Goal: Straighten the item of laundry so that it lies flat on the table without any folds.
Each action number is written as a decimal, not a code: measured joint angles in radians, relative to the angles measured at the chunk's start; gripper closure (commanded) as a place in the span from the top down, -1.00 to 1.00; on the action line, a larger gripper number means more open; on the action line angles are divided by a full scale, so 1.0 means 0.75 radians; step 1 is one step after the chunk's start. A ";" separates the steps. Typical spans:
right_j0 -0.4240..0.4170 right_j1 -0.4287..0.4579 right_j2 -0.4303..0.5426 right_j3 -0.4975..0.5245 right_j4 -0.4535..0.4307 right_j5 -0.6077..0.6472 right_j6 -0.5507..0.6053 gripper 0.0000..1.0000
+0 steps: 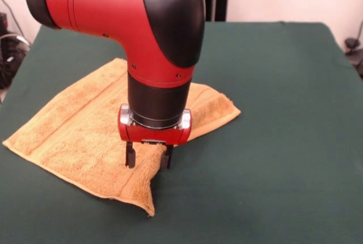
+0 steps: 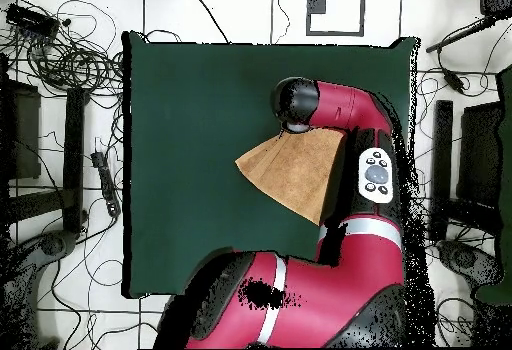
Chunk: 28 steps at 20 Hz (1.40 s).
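Observation:
The golden-orange towel lies on the dark green table, left of the middle in the front view. Its woven band runs along the left edge. My gripper points straight down over the towel's near right part. A raised ridge of cloth fills the gap between the two black fingers, and the towel's edge hangs from there down to its near corner. In the overhead view the towel shows as a wedge on the table, partly under the arm, and the arm's wrist hides the gripper.
The red and black arm covers the towel's far right part in the front view. The arm's links lie over the table's right side in the overhead view. Cables and stands surround the table on the floor.

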 measured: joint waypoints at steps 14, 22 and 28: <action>-0.001 0.006 0.001 -0.002 -0.009 -0.015 0.000 1.00; -0.004 0.044 0.001 -0.024 -0.012 -0.046 0.000 1.00; -0.004 0.055 0.001 -0.045 -0.012 -0.046 0.000 1.00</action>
